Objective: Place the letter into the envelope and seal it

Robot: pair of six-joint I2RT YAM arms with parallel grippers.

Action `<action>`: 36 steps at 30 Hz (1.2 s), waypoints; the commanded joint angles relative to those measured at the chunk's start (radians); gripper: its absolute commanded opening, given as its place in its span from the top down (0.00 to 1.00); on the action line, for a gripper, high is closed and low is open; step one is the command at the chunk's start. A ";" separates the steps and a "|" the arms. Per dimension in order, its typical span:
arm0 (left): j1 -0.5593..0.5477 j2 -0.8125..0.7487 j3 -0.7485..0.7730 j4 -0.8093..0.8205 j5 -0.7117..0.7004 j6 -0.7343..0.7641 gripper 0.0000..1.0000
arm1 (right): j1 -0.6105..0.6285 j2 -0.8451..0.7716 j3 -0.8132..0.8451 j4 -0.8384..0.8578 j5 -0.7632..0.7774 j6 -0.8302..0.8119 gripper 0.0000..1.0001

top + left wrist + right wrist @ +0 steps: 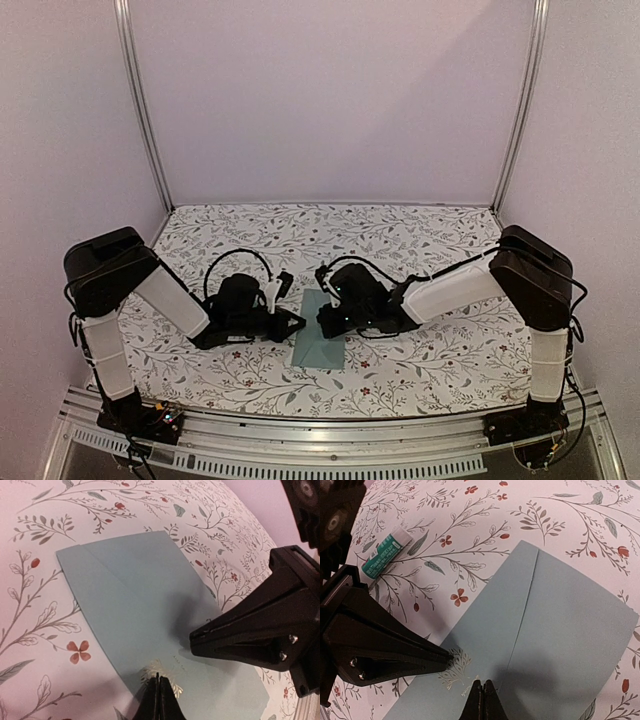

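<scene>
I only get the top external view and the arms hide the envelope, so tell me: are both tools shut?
Observer: Yes; the left tool and right tool each show fingers pressed together.
Operator: What are the tips over?
Observer: A gold ornament printed on the envelope.
Operator: Where's the glue stick? I can't make it out.
Observer: The glue stick lies on its side on the floral cloth, apart from the envelope, near the left tool.

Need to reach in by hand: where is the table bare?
Free: the far strip of table below the back wall, and the near-right stretch between the envelope and the right arm's base. Crowded: the middle, where left pincer and right pincer meet over the envelope, glue stick close by.
</scene>
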 commanded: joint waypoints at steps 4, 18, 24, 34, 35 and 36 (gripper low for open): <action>-0.014 0.010 0.010 -0.079 -0.049 0.021 1.00 | -0.003 0.055 0.016 0.022 -0.046 0.006 1.00; -0.082 -0.112 -0.010 -0.120 -0.059 0.059 1.00 | -0.001 0.092 -0.038 0.026 -0.053 0.042 1.00; -0.126 -0.163 0.010 -0.237 -0.119 0.046 1.00 | -0.001 0.102 -0.045 0.022 -0.054 0.056 1.00; -0.175 -0.093 -0.068 -0.114 -0.045 0.010 1.00 | 0.001 0.064 -0.073 0.021 -0.036 0.062 1.00; -0.188 -0.092 -0.079 -0.093 -0.046 0.005 1.00 | 0.002 0.061 -0.076 0.022 -0.032 0.063 1.00; -0.194 -0.096 -0.080 -0.091 -0.049 0.007 1.00 | 0.002 0.060 -0.076 0.022 -0.030 0.063 1.00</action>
